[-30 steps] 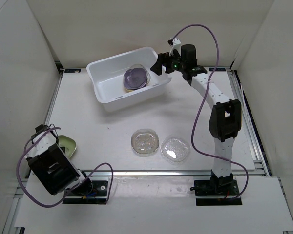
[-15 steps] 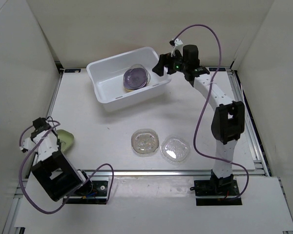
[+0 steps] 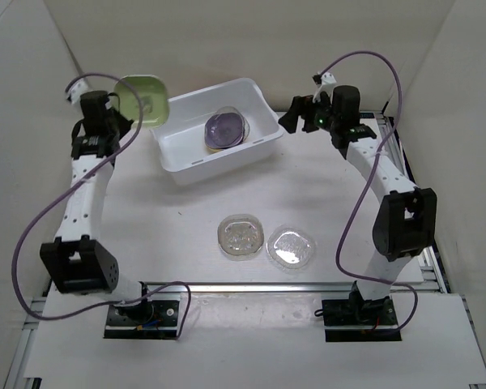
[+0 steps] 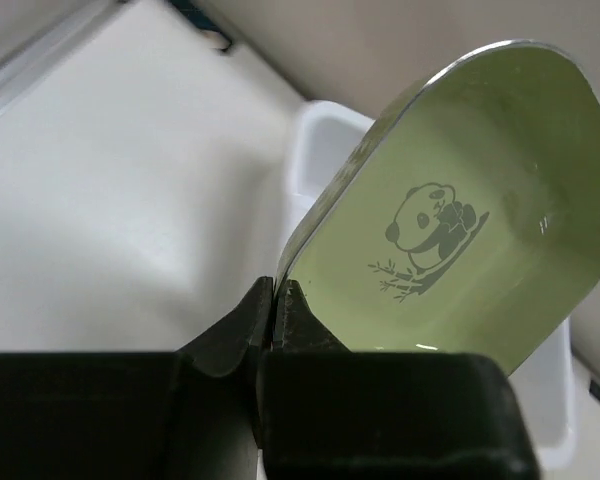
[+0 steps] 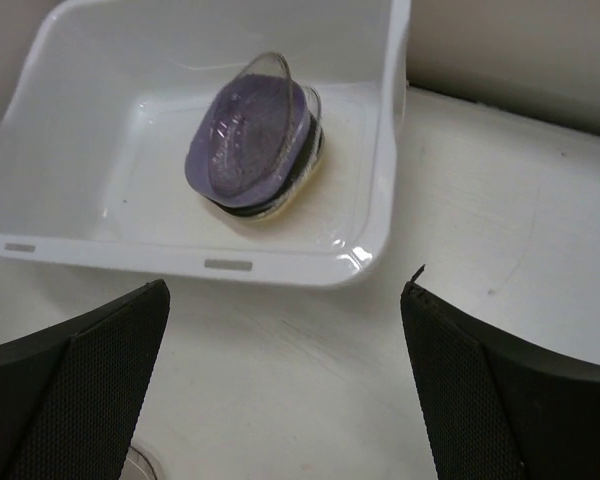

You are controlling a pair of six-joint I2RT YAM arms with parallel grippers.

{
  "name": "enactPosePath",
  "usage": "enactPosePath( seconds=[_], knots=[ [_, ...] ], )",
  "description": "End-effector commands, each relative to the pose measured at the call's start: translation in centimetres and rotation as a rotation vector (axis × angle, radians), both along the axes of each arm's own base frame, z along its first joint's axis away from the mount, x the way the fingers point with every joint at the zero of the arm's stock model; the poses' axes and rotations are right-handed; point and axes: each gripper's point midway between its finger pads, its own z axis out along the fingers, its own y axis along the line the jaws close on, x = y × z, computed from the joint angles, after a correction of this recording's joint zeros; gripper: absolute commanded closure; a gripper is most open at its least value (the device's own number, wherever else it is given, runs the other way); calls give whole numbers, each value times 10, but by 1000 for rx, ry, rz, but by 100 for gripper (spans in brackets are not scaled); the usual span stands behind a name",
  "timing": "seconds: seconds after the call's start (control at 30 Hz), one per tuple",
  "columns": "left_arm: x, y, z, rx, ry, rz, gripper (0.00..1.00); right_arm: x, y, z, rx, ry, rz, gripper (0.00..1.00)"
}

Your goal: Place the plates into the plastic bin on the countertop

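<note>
My left gripper is shut on the rim of a green plate printed with a panda. It holds the plate tilted in the air above the left end of the plastic bin. Inside the bin lies a stack of plates topped by a clear one, lying on a purple one. Two clear plates rest side by side on the countertop. My right gripper stands open and empty, just off the bin's right end.
White panels wall in the countertop on three sides, and a metal rail runs along the front edge. Purple cables loop from both arms. The bin sits at an angle near the back wall.
The left gripper closed on the green plate at the near left and carried it up to the bin's left end. The right gripper drew back to the right from the bin, staying open.
</note>
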Motion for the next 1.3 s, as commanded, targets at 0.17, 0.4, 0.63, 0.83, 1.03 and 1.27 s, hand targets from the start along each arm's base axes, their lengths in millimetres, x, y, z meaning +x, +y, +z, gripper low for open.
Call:
enactPosePath(
  seconds=[0.17,0.4,0.63,0.83,1.03,1.27],
  knots=[
    [127,-166,-3,73,-71,-518,90,-11,-41,1,20,14,-164,1],
    [213,-233,-61,34,-74,-588,90,-29,-63,-28,10,103,-254,1],
    [229,-238,-112,-59,-23,-558,90,-46,-82,-30,-17,121,-328,1],
    [226,-234,-131,-135,17,-509,90,-53,-87,-26,-22,127,-355,1],
    [217,-237,-95,-123,-30,-535,90,-60,-87,-31,-13,139,-353,1],
    [187,-223,-78,-136,-19,-537,90,-56,-76,-32,12,136,-302,1]
  ],
)
